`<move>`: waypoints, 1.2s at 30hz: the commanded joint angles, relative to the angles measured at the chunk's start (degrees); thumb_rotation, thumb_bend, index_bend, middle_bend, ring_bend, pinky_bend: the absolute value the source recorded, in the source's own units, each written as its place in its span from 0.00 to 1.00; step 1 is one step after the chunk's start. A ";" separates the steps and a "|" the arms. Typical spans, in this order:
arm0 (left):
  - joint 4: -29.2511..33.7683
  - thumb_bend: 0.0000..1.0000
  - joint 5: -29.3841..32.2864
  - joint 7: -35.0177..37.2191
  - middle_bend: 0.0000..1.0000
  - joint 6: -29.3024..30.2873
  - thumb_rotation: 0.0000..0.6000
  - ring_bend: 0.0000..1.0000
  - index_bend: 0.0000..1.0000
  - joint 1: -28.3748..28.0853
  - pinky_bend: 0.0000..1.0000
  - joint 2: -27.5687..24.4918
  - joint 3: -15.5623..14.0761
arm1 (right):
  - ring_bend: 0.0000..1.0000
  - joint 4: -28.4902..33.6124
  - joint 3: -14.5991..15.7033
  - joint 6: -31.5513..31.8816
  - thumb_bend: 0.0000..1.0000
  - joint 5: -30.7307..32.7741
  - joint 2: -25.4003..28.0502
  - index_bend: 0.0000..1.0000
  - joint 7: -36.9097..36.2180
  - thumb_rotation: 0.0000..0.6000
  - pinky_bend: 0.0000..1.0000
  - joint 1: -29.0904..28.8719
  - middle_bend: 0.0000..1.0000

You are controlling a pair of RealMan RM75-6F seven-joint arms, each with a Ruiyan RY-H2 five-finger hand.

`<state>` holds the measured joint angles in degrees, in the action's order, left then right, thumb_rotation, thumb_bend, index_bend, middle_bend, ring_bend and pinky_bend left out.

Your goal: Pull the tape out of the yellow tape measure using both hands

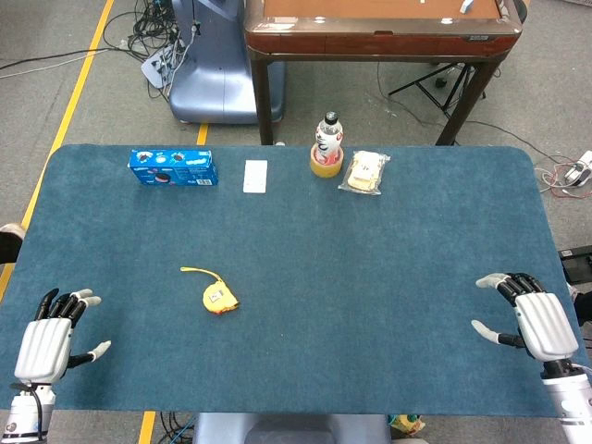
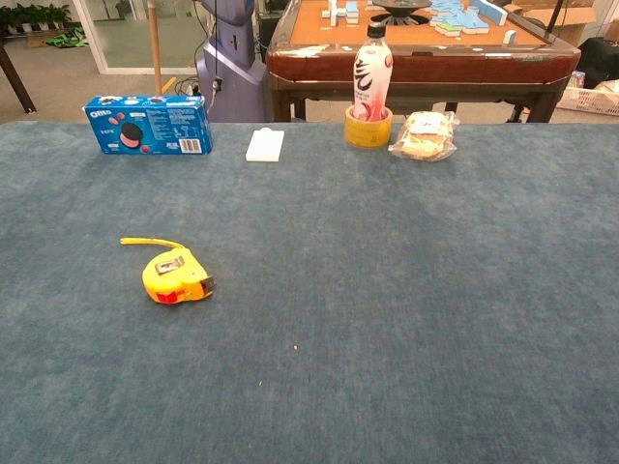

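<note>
Yellow tape measure [image 1: 220, 299] lies on the blue felt table [image 1: 370, 296], left of centre, untouched. My left hand [image 1: 51, 338] and right hand [image 1: 536, 316] hover over the near corners, fingers spread, holding nothing. Only the head view shows my hands; the chest view reads the Oreo box [image 2: 148, 125] lettering.

We note a teal-blue bench [image 1: 370, 305] under a yellow tape measure [image 2: 174, 275] with red trim. Cookie box [image 2: 147, 124] blue; both hands silver with black fingers, left hand [image 1: 46, 347], right hand [image 1: 536, 319].
</note>
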<state>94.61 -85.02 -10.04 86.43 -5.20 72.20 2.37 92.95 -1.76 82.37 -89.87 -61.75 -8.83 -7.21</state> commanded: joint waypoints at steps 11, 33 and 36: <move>-1.46 0.11 -2.83 5.37 0.24 -7.31 1.00 0.19 0.30 -6.28 0.06 -1.48 1.44 | 0.27 2.27 -3.66 0.40 0.24 0.92 1.88 0.34 4.38 1.00 0.22 -2.37 0.33; -8.59 0.11 -2.32 17.31 0.23 -39.50 1.00 0.05 0.24 -31.85 0.00 3.14 4.32 | 0.27 6.47 -5.58 -0.24 0.24 3.21 5.60 0.34 7.28 1.00 0.22 -3.69 0.33; -10.39 0.11 -0.84 17.16 0.23 -42.22 1.00 0.05 0.24 -34.10 0.00 4.86 4.64 | 0.27 6.34 -5.49 -0.16 0.24 3.42 5.65 0.34 7.21 1.00 0.22 -3.53 0.33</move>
<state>85.26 -86.78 7.00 45.38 -38.16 76.04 6.68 99.30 -7.26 82.21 -86.45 -56.11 -1.61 -10.74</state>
